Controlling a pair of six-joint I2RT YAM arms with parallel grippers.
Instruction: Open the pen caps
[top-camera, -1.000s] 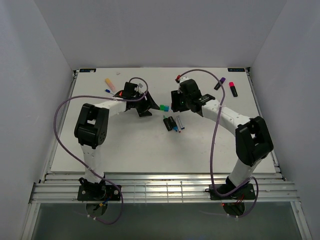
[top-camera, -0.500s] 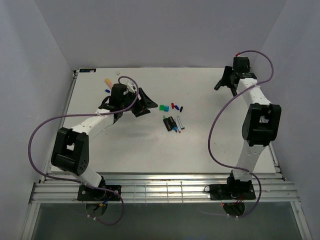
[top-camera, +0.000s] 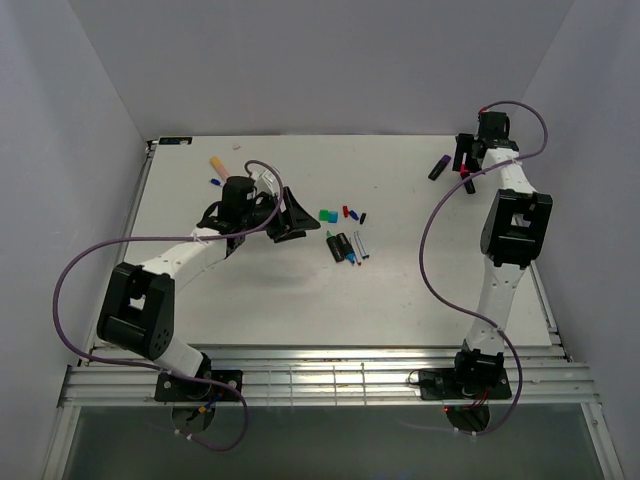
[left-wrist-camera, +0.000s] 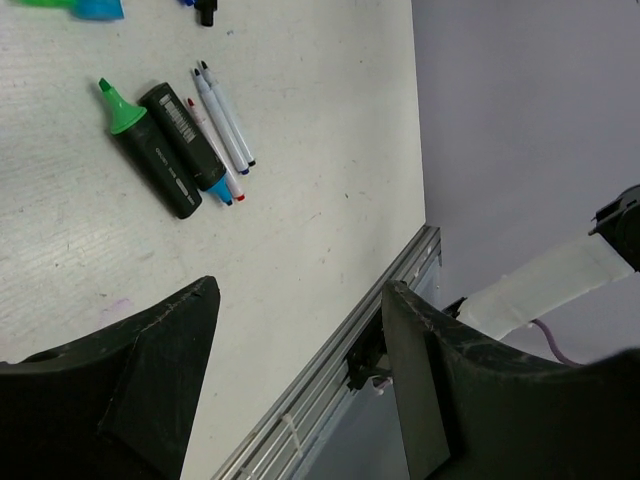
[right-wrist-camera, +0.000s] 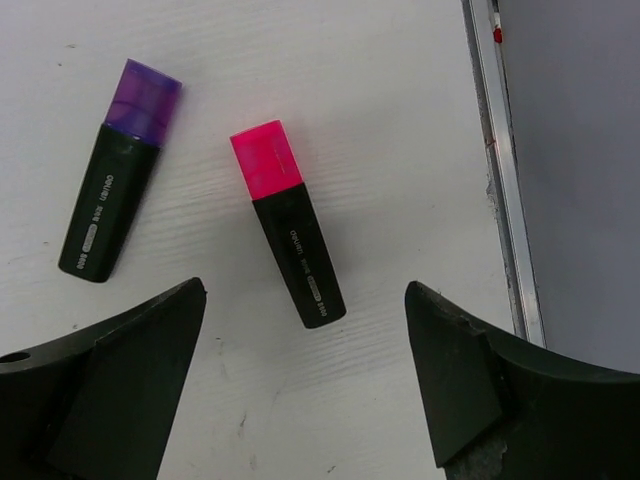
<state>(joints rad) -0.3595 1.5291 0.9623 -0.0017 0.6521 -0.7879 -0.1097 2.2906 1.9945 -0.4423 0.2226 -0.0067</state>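
- Finished part: near the middle of the table (top-camera: 300, 300), the green-tipped highlighter (left-wrist-camera: 150, 152) and the blue-tipped highlighter (left-wrist-camera: 186, 140) lie side by side with their tips bare. The thin pens (left-wrist-camera: 224, 118) lie just beside them, also uncapped.
- Removed parts: the loose caps (top-camera: 327, 214), green and blue, plus three smaller ones in red, dark blue and black, rest on the table just beyond that group.
- Remaining part: the purple-capped highlighter (right-wrist-camera: 116, 188) and the pink-capped highlighter (right-wrist-camera: 288, 240) lie flat at the far right, a little apart, and both have their caps on.
- Undetermined: the orange-ended highlighter (top-camera: 218, 165) and a small blue item lie at the far left, too small to judge as capped or not.
- Judged progress: well over half of the pens look opened, and at least two are left.
- Right gripper (right-wrist-camera: 305, 390): it hangs above the two capped highlighters with its jaws spread wide and nothing between them.
- Left gripper (left-wrist-camera: 300, 350): its jaws are likewise spread wide and empty, and it sits left of the opened group.
- Edges: the pink-capped highlighter lies near the metal rail (right-wrist-camera: 497, 200) at the table's right edge, with the side wall just past it. Room is tight on that side.
- Open room: bare tabletop lies toward the near side and the centre, so working from the inner side probably gives the freer path.
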